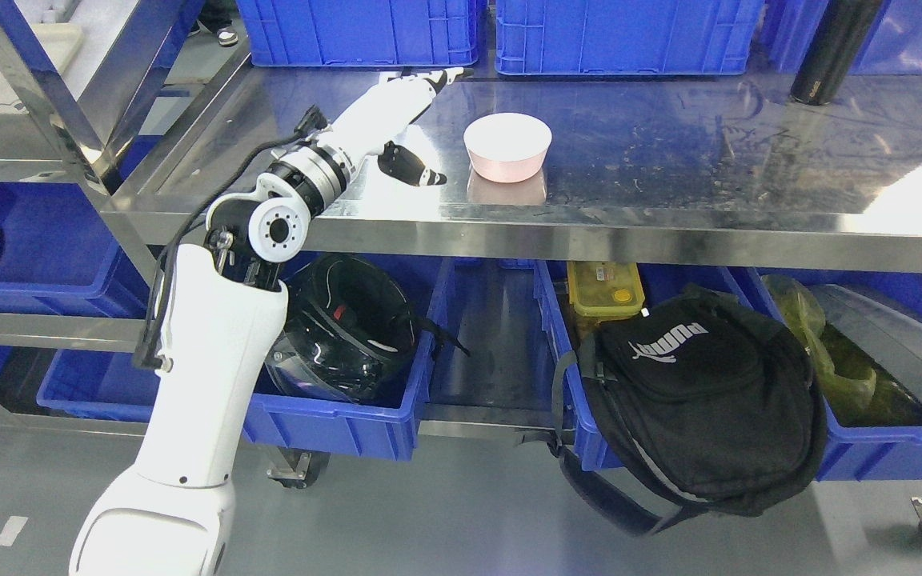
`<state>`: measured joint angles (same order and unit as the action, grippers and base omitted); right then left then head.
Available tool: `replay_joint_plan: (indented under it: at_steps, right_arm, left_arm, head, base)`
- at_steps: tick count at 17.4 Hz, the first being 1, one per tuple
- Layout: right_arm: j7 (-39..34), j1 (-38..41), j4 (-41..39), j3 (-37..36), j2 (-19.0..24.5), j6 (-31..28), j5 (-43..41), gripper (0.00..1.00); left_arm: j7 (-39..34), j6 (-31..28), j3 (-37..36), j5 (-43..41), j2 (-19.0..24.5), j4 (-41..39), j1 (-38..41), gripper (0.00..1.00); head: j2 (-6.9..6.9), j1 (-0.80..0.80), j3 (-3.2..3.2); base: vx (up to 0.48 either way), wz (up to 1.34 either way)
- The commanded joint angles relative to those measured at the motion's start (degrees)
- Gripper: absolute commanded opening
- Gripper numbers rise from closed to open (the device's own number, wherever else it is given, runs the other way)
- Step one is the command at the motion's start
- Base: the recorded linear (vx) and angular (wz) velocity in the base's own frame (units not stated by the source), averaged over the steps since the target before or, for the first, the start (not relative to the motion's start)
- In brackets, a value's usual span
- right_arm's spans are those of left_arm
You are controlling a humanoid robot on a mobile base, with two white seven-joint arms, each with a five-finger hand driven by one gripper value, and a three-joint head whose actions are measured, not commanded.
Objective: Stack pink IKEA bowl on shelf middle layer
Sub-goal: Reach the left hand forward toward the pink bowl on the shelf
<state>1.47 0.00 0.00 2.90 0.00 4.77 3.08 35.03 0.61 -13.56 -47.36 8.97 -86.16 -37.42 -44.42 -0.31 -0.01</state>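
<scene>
The left robot hand (409,120), fingers spread and holding nothing, lies over the steel shelf (669,152) left of centre. Just right of it the small round pink plastic bowl (507,146) stands upright. It looks light, rigid and smooth-walled, so best gripped across the rim.

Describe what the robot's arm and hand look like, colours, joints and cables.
The left arm has a smooth white shell, a round white joint cap with a dark centre and a silver ringed wrist. Black cables run outside it along the elbow. The left hand is white with black thumb segments and dark fingertips. No right arm shows.
</scene>
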Motion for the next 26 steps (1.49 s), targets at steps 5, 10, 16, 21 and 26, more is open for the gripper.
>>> replay_joint_plan:
  at_steps: [5,10,16,21,26]
  right_arm:
    - [0.0,1.3,-1.0,0.0,-1.0,0.0,0.0,1.0]
    - [0.0,1.3,-1.0,0.0,-1.0,0.0,0.0,1.0]
    - [0.0,1.3,-1.0,0.0,-1.0,0.0,0.0,1.0]
    - [0.0,1.3,-1.0,0.0,-1.0,0.0,0.0,1.0]
    - [0.0,1.3,-1.0,0.0,-1.0,0.0,0.0,1.0]
  left_arm:
    - [4.0,-0.1,-11.2,-11.4,-1.7,18.0,-9.9,0.88]
    - [4.0,0.0,-12.0,-11.7,-6.4,24.7,-12.0,0.87]
    - [3.5,-0.1,-12.8,-14.3,-8.0,30.9,-13.7,0.79]
    - [3.9,0.0,-12.3,-14.1,-8.0,36.1,-16.1,0.75]
    - [4.0,0.4,-12.2,-13.4,-8.0,40.1,-16.2,0.73]
  head:
    - [0.0,0.0,0.0]
    - [0.0,0.0,0.0]
    - [0.0,0.0,0.0]
    - [0.0,0.0,0.0]
    - [0.0,0.0,0.0]
  base:
    - [0.0,0.0]
    - [0.0,0.0]
    - [0.0,0.0]
    - [0.0,0.0]
    - [0.0,0.0]
